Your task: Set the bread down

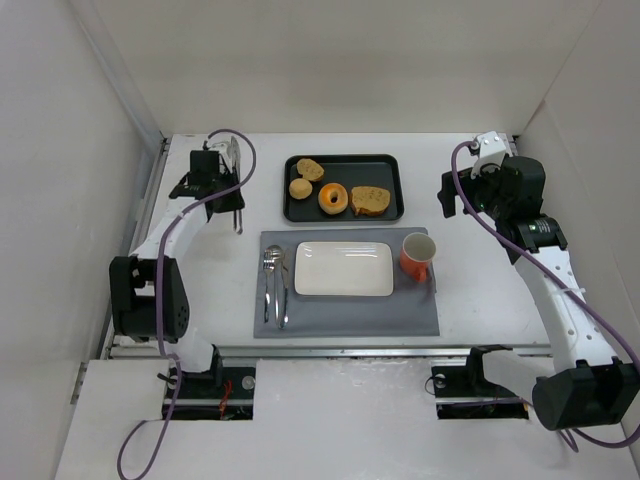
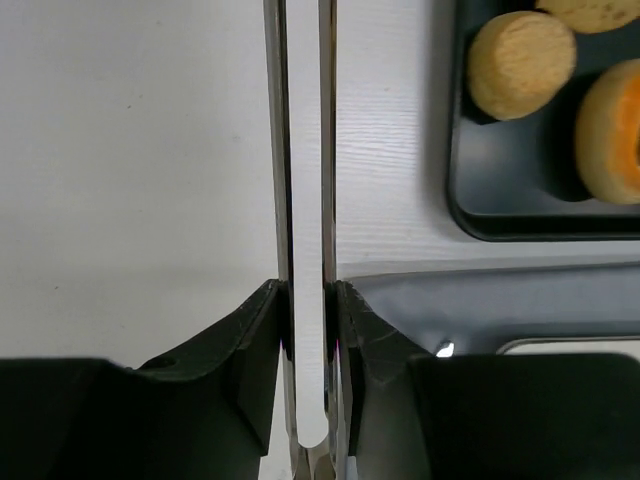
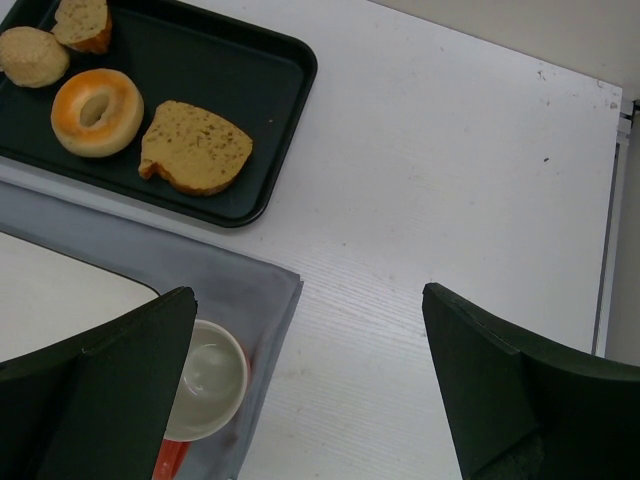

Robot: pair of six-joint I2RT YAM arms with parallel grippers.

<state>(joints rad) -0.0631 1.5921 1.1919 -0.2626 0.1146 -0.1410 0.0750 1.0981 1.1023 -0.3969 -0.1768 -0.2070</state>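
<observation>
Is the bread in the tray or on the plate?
In the tray: the bread lies at its far-left corner; the plate holds nothing.

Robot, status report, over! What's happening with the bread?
Left gripper shut on tongs. Right gripper open, empty. Bread on black tray, untouched. Bun close beside it.

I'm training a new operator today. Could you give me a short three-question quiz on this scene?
1. True or false: the right tool is shut.
2. The bread lies in: A a bowl, B the tray, C a basket.
3. What does the left tool grip?
Key: 1 false, it is wide open; 2 B; 3 the tongs.
</observation>
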